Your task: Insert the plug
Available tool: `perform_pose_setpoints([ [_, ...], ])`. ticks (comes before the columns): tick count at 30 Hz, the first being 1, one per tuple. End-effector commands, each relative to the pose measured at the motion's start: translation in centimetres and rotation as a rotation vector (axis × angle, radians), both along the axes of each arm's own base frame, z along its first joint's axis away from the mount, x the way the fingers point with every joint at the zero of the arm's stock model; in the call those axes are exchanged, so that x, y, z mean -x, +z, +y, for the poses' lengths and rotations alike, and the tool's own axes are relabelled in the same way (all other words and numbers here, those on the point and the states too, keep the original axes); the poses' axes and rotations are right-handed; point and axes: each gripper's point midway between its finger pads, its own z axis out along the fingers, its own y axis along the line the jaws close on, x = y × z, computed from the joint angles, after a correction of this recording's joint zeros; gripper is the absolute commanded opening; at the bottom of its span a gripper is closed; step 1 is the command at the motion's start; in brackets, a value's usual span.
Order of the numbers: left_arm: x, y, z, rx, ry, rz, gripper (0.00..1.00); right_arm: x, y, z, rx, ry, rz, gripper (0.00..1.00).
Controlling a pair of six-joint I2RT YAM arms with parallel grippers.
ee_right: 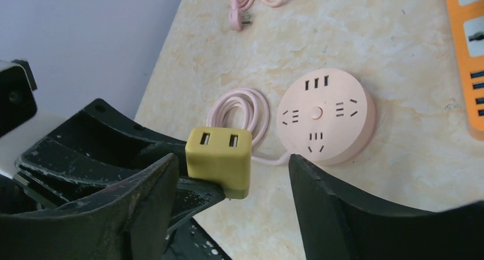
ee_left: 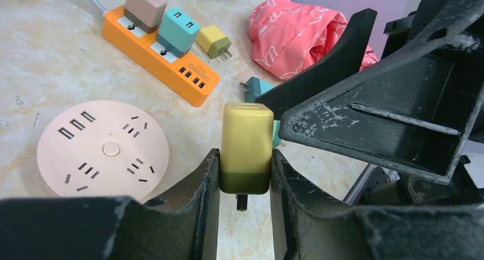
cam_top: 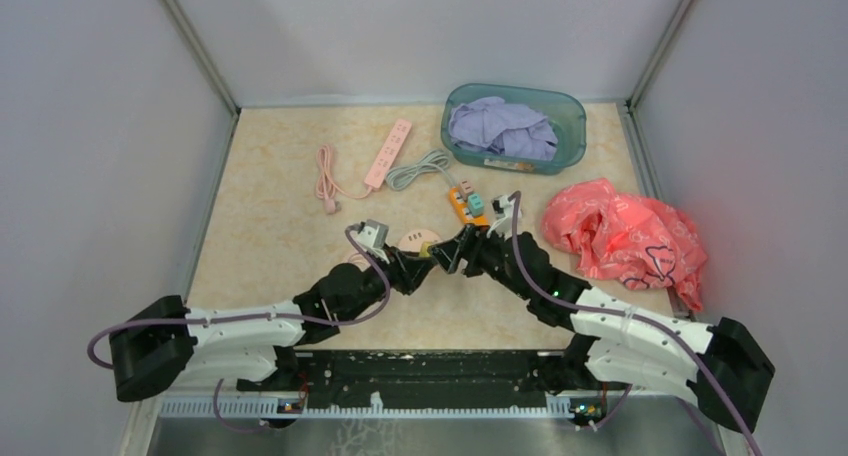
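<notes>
1. While the left tool (ee_left: 245, 157) pinches the plug (ee_left: 246, 149) by its two flat sides, the right tool (ee_right: 233, 162) stands spread around the same body. One of its fingers is close beside the plug and the other is well clear. The pose reads as a hand-over in which only the left grip bears the load.
2. Plug: held in the air above the surface (ee_left: 45, 66), near the round socket (ee_left: 103, 149) and not yet seated in any outlet.
3. Plug, form: a round-edged block of smooth yellow plastic with a darker olive band at the prong end. Two USB slots mark the opposite face, and a dark prong shows at the lower end between the left fingers. Gripping the sides leaves the prong end pointing back toward the left palm, which does not suit insertion.
4. Round socket: a matte pink disc lying flat, slots facing up, with its cord (ee_right: 240, 114) coiled beside it. It is probably the target, being nearest and unoccupied.
5. Orange strip (ee_left: 160, 57): a glossy bar further off, already carrying two adapters.
</notes>
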Motion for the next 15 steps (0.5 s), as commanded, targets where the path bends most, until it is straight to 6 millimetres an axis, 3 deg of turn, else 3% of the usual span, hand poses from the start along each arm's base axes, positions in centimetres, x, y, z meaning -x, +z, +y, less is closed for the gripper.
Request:
perform_pose_setpoints([
  [1,0.0,1.4,0.5,0.0,-0.04,-0.084,0.0,0.1,2.9,0.3,0.018,0.065,-0.159,0.76],
  [8,0.1,1.8,1.9,-0.019,-0.17,-0.143,0.0,0.4,3.4,-0.7,0.191,0.194,-0.299,0.91],
  [11,-0.1,1.7,2.8,-0.019,-0.214,-0.141,0.0,0.7,4.1,-1.1,0.195,0.24,-0.356,0.92],
  [15,1.1,2.3,3.0,-0.015,-0.315,-0.184,0.0,1.6,4.6,-1.1,0.22,0.335,-0.443,0.94],
])
